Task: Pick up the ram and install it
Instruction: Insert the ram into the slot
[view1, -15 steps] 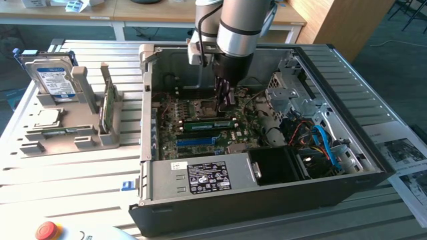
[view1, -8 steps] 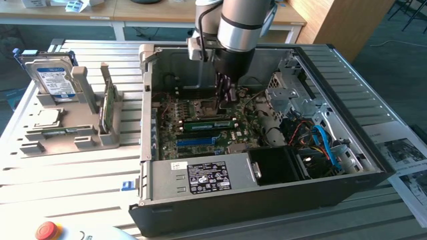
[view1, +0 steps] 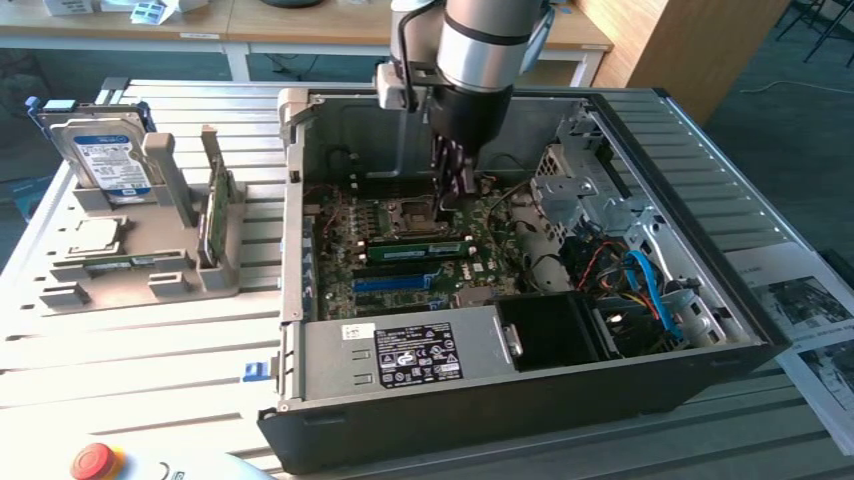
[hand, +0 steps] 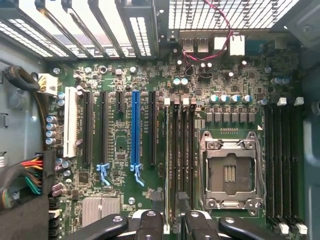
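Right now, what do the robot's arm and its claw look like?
The arm is a thick, round silver-grey tube ending in a black wrist section, with a small pale box mounted on its side. The gripper has slim black metal fingers joined by black links with round silver bolts.

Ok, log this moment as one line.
fingers open | above motherboard | ram seated beside CPU socket

The arm (view1: 487, 50) points straight down, its jaws slightly apart and gripping nothing.
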